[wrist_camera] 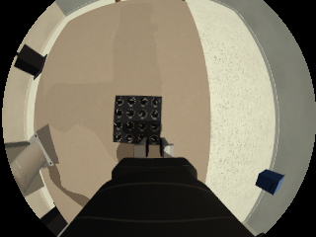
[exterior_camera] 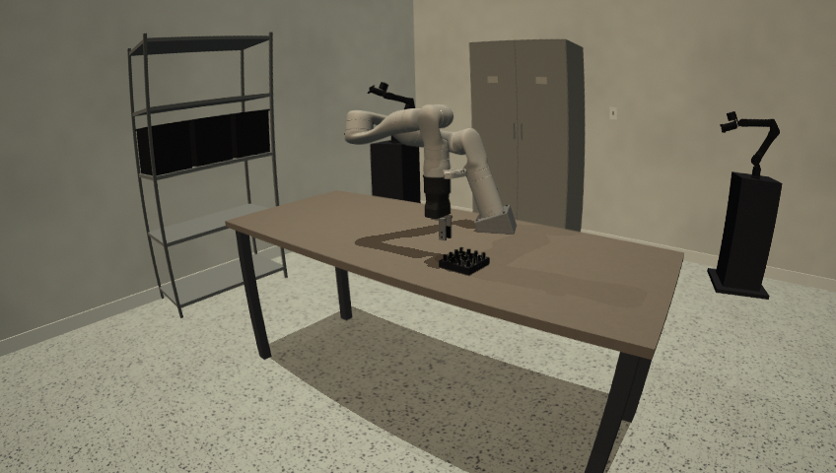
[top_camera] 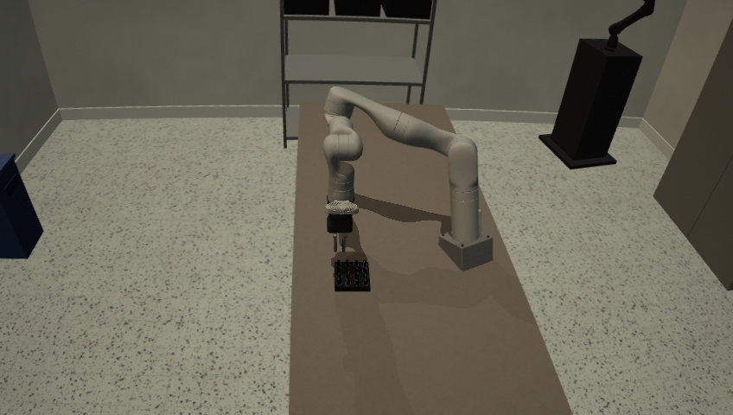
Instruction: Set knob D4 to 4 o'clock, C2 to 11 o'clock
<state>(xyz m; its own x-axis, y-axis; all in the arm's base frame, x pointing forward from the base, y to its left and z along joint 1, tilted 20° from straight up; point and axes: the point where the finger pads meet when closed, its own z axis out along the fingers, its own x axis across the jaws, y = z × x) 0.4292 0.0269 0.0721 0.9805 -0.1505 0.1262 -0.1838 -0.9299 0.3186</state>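
The black knob box (top_camera: 352,288) (exterior_camera: 467,270) (wrist_camera: 136,108) lies on the table with its knobs upward, in four rows of four. The white lines show only as tiny light strokes in the wrist view; their hours, the printed names and the socket cannot be made out, so I cannot tell D4 or C2 apart by name. My gripper (top_camera: 339,247) (exterior_camera: 445,234) (wrist_camera: 154,144) points down with its fingers a little apart and nothing between them. It hangs in the air above the box's level, near the box's far left side in the top view. In the wrist view the fingertips overlap the box's lower right corner.
The brown table (top_camera: 436,349) (exterior_camera: 587,263) (wrist_camera: 84,99) carries the box and the arm's grey base (top_camera: 465,254) (exterior_camera: 498,223). The table's left long edge runs near the box in the top view. A shelf rack (top_camera: 354,82) (exterior_camera: 205,164) and a cabinet (exterior_camera: 516,76) stand beyond the table.
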